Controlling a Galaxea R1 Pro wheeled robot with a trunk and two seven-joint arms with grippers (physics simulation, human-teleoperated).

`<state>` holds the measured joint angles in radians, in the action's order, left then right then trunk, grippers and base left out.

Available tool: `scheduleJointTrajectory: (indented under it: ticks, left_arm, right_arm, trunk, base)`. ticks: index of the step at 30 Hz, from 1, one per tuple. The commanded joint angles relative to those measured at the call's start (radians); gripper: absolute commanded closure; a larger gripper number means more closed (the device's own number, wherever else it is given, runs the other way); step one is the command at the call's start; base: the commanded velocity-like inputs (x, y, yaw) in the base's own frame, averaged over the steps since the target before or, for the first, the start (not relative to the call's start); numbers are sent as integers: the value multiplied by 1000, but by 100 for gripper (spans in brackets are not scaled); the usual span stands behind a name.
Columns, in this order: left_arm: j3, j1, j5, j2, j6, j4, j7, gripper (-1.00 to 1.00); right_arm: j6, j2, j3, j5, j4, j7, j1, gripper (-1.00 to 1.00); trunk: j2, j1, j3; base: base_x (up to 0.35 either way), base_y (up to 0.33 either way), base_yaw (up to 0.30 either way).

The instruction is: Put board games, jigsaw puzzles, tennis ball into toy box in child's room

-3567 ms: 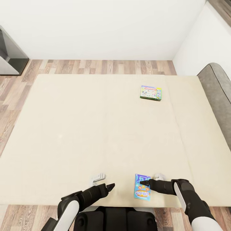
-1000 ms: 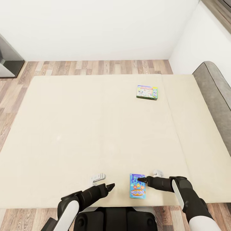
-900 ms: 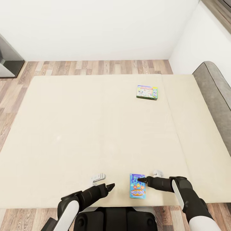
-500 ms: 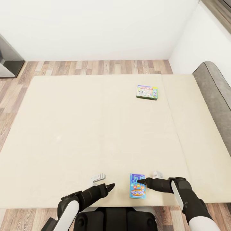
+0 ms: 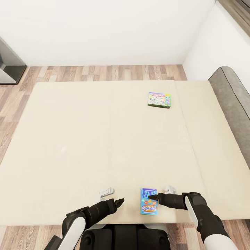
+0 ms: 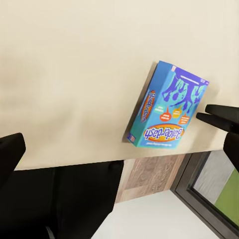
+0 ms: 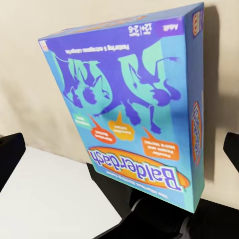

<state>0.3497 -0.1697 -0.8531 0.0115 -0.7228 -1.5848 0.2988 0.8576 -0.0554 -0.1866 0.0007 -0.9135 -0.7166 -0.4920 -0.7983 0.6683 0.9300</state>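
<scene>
Right gripper [image 5: 151, 197] jaws spread wide beside blue "Balderdash" board game [image 5: 148, 201], green-edged "Monopoly" box [image 5: 159, 100] farther across beige bed [image 5: 69, 146], left gripper [image 5: 119, 201] open.

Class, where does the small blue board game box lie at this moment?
In the head view, the small blue board game box lies flat near the beige mattress's front edge, right of centre, beside the right claw.

Two board games [image 5: 149, 206] [image 5: 159, 100] lie well apart on the bed [image 5: 86, 146]

bright, even, sharp renders (soft shadows)
</scene>
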Motion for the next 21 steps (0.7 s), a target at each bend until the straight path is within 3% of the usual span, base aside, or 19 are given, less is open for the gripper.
scheduleJointTrajectory:
  ticks: [1,21]
  left_arm:
    - [2,-1,-10,1,-1,-1,10,-100]
    - [2,-1,-10,1,-1,-1,11,-100]
  right_arm:
    - [6,0,-2,0,0,-4,0,-100]
    - [2,-1,-1,2,1,-2,-6,-100]
  trunk:
    - [-1,0,1]
    - [-1,0,1]
  base:
    - [0,0,0]
    - [0,0,0]
